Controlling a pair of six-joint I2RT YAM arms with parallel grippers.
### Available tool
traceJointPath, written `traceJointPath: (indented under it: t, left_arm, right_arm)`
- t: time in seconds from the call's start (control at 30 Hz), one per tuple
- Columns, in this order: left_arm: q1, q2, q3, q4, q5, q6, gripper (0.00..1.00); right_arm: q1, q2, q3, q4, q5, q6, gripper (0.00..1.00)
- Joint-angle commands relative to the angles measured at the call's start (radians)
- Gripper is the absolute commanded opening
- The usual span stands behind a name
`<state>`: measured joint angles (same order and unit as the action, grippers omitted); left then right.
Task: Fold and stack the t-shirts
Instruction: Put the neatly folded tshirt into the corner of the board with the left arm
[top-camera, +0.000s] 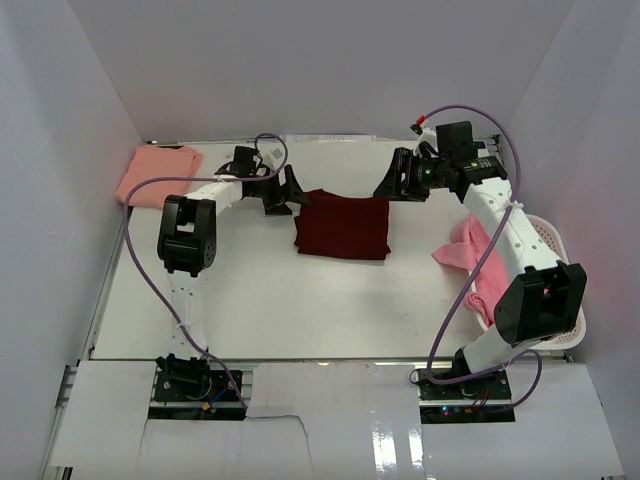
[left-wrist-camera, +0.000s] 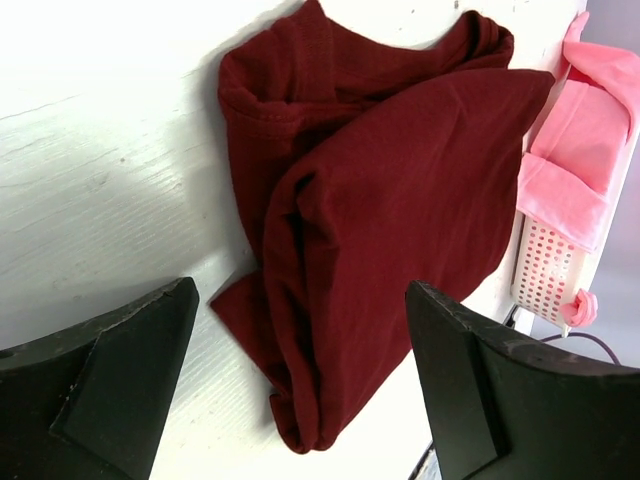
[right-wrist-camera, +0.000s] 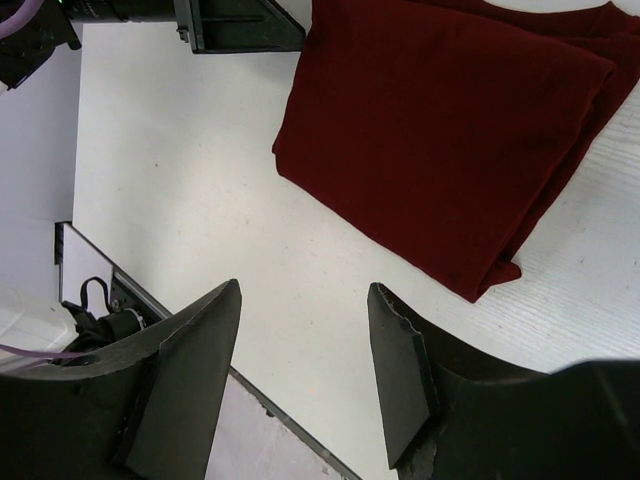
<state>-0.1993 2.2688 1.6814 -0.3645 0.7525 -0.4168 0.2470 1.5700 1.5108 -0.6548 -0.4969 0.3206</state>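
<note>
Your left gripper is hanging wide open and the right gripper half-open, both empty, flanking the folded maroon t-shirt mid-table. You'd risk its rumpled left folds spilling open if you carried it to the far-left salmon t-shirt.

The left pincer is wide open. Its two black fingers sit far apart and grip nothing. Just ahead of the pincer, a dark red shirt lies folded on the white table. The shirt looks smooth on top and bunched up along the edge. Farther out, past the finger on the right side of the view, a white basket with little holes holds pink shirts. A small pink bit hangs over the basket's rim.
</note>
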Motion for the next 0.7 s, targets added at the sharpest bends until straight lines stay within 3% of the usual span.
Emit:
traceJointPath:
  t: [0.0, 0.37, 0.67]
  left_arm:
    - [-0.025, 0.031, 0.015, -0.01, -0.005, 0.01, 0.96]
    - [-0.057, 0.058, 0.026, -0.022, -0.016, 0.009, 0.93]
    - [-0.063, 0.11, 0.04, -0.045, 0.048, -0.007, 0.83]
  right_arm:
    - [-0.009, -0.041, -0.012, 0.023, -0.019, -0.015, 0.6]
    - [-0.02, -0.047, -0.031, 0.027, -0.031, -0.017, 0.6]
    - [-0.028, -0.056, -0.046, 0.035, -0.037, -0.017, 0.6]
